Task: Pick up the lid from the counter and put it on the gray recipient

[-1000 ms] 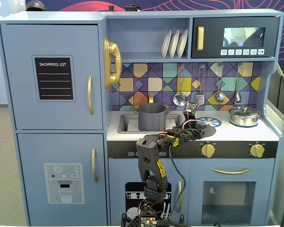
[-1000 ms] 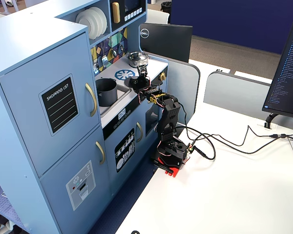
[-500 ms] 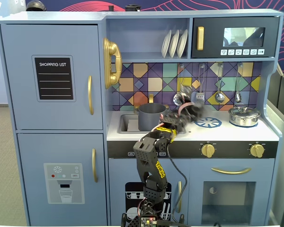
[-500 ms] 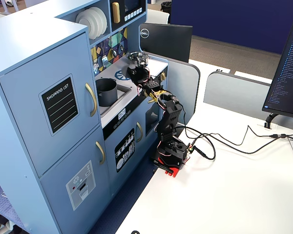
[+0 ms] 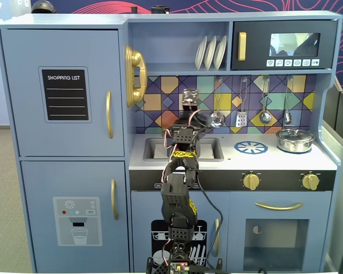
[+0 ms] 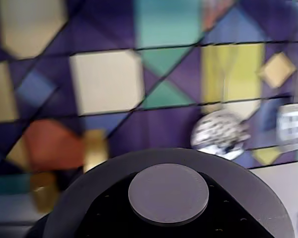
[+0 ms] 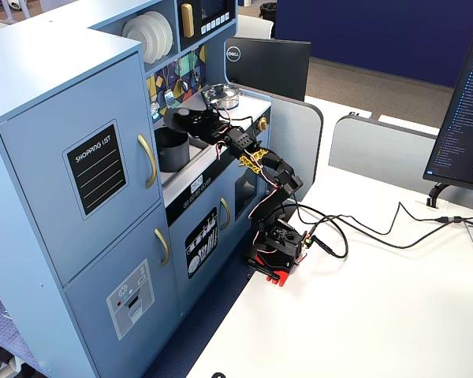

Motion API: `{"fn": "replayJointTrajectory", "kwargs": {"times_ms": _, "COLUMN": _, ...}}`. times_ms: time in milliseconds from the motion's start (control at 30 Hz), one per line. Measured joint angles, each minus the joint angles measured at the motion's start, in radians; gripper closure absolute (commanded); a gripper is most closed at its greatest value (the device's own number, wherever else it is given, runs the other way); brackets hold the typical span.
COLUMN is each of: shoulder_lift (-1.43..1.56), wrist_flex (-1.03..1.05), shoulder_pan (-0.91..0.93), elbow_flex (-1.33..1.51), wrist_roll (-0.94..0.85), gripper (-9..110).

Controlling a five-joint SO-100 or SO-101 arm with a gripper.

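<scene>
Lid [image 7: 188, 120] riding in the end effector [image 7: 199, 126], now clamped on it, lifted off the table and hanging above the gray pot [image 7: 172, 149] at upper left of centre; burner circle [image 5: 251, 147] now sitting bare. Lowering comes next.

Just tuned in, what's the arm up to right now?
The arm's gripper holds the dark gray lid in the air above the gray pot in the toy kitchen's sink. The lid is not on the pot yet. The silver pot sits on the counter at the right in a fixed view.
</scene>
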Motion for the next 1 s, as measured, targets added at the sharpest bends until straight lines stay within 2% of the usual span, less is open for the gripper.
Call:
{"fn": "replayJointTrajectory", "kwargs": {"times_ms": 300, "shoulder_lift": 0.000, "wrist_flex": 0.005, "shoulder_pan": -0.083, "elbow_flex": 0.015, "wrist_roll": -0.008, "gripper": 102}}
{"fn": "replayJointTrajectory", "kwargs": {"times_ms": 1000, "shoulder_lift": -0.107, "wrist_flex": -0.087, "shoulder_pan": -0.098, "elbow_flex": 0.020, "wrist_roll": -0.008, "gripper": 102}}
